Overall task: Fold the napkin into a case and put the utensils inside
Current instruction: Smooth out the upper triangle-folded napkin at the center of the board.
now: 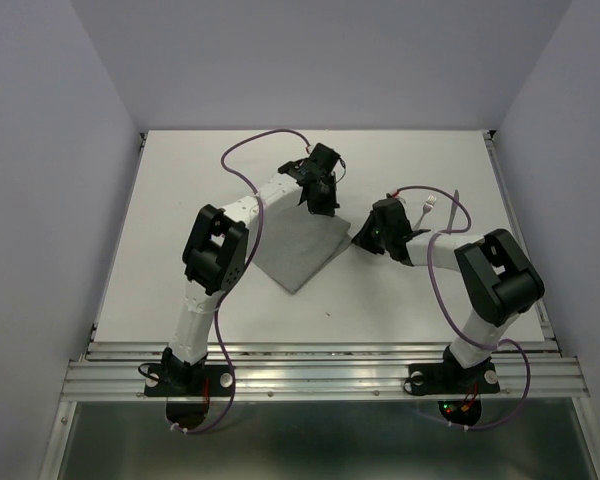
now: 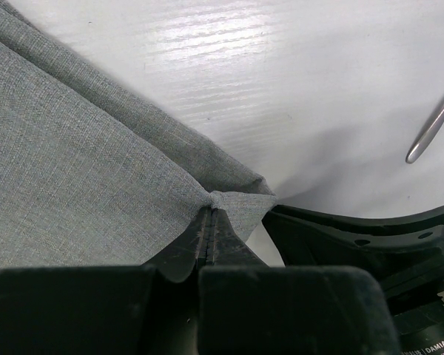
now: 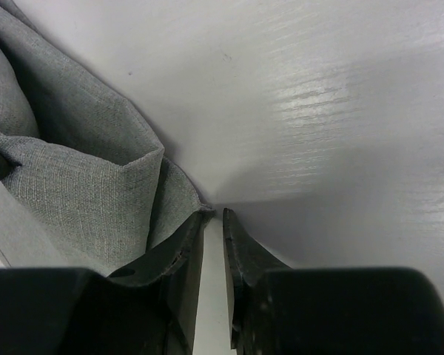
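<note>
The grey napkin (image 1: pixel 302 248) lies partly folded on the white table, with one corner lifted. My left gripper (image 2: pixel 211 212) is shut on that corner of the napkin (image 2: pixel 74 163), and the cloth bunches at its fingertips. In the top view the left gripper (image 1: pixel 321 203) stands over the napkin's far edge. My right gripper (image 3: pixel 214 214) is open by a narrow gap with bare table showing between its fingers. A folded napkin corner (image 3: pixel 89 185) rests against the outside of its left finger. A silver utensil handle (image 2: pixel 433 122) lies beyond, and a fork (image 1: pixel 427 208) lies behind the right gripper (image 1: pixel 364 238).
The black body of the right gripper (image 2: pixel 370 240) sits close beside the left fingers. Purple cables loop over both arms. White table (image 1: pixel 180 180) spreads left of and behind the napkin, walled on three sides, with a metal rail along the near edge.
</note>
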Robot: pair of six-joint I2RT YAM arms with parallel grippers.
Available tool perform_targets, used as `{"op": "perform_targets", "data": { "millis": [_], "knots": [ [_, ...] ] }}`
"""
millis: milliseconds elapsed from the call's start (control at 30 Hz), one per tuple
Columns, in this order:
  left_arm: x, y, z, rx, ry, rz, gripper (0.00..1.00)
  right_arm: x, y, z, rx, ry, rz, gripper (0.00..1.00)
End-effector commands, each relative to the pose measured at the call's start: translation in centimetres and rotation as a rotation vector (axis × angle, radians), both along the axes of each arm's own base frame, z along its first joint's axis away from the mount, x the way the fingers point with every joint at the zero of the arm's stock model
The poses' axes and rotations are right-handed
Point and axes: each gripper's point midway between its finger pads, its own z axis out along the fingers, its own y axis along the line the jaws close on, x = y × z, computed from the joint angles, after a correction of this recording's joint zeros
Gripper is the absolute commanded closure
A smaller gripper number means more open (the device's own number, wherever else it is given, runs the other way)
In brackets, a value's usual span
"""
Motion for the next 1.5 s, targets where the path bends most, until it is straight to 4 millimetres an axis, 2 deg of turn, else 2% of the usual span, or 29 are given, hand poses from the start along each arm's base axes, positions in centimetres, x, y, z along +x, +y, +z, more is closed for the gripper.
{"op": "perform_targets", "data": {
  "millis": [0,300,333,467,500,600,1000,1200,1367,1467],
  "knots": [
    [0.3,-0.6,3.2,-0.036,-0.054,-0.018,1.0,-0.6,0.1,0.1,0.016,0.004,0.02,0.76],
    [-0.2,-0.4,2.3,-0.024,-0.033,-0.032,1.0,-0.4,0.7,-0.1,0.032,0.006,0.041,0.74],
    [-0.3,-0.5,2.3,-0.026,-0.031,-0.032,1.0,-0.4,0.7,-0.8,0.025,0.023,0.041,0.76],
    [-0.3,-0.6,2.6,-0.028,-0.035,-0.038,1.0,-0.2,0.9,-1.5,0.026,0.039,0.033,0.88],
    [-0.4,-0.6,2.7,-0.028,-0.035,-0.042,1.0,-0.1,0.9,-1.4,0.028,0.036,0.032,0.94],
    [-0.7,-0.7,2.6,-0.024,-0.032,-0.057,1.0,0.4,0.9,-1.2,0.023,0.025,0.02,0.99],
    [-1.1,-1.2,2.9,-0.044,-0.024,-0.079,1.0,2.9,1.1,-1.1,-0.002,-0.005,-0.008,0.99],
    [-0.9,-1.4,3.2,-0.046,-0.027,-0.079,1.0,3.5,-0.1,-0.6,-0.014,-0.021,-0.051,0.99],
    [-0.9,-1.8,3.8,-0.064,-0.032,-0.086,1.0,3.8,0.1,-0.3,-0.006,-0.029,-0.047,0.99],
    [-0.7,-2.3,3.4,-0.076,-0.02,-0.089,1.0,4.0,0.3,-0.1,0.005,-0.034,-0.043,0.99]
  ]
}}
